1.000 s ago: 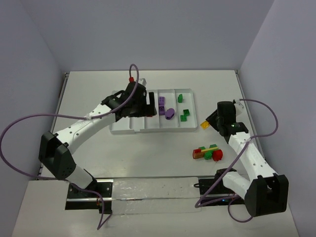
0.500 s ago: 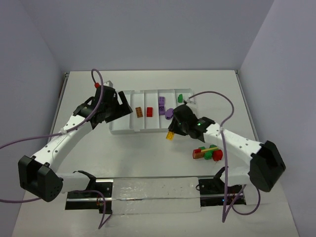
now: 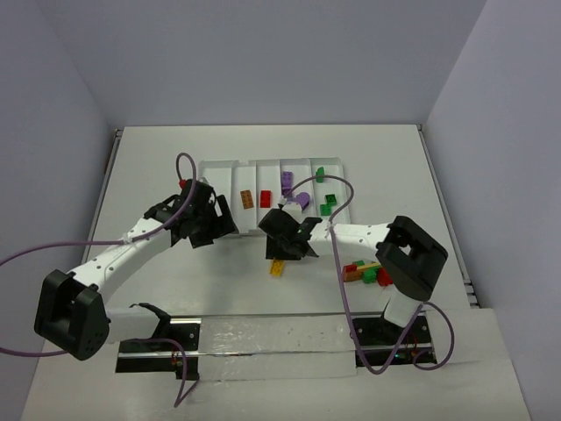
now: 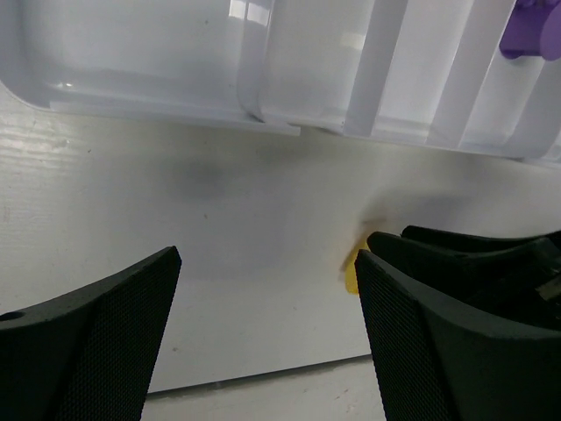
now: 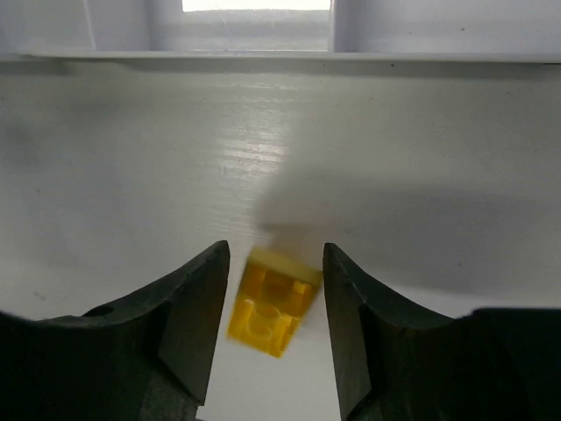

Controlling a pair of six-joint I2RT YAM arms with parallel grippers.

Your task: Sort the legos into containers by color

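Left gripper (image 4: 267, 263): we see it spread wide with nothing between its fingers, low over the surface (image 4: 219, 202) just in front of the tray (image 4: 175, 53).
Right gripper (image 5: 273, 254): its fingers are parted either side of the yellow brick (image 5: 272, 303). They are so close to it that we cannot tell whether they pinch it.
Yellow brick: tilted and blurred between those fingers. It is over bare surface, near the tray's front rim and outside every compartment.
Tray contents: from the top view, and reading left to right, we have an orange-brown brick (image 3: 247, 199), a red brick (image 3: 266, 198), purple pieces (image 3: 287, 182) and green bricks (image 3: 329, 204). Each colour has its own compartment.
Loose pile (image 3: 368, 272): red, green and yellow bricks are bunched together on the surface, well to the right of the yellow brick.
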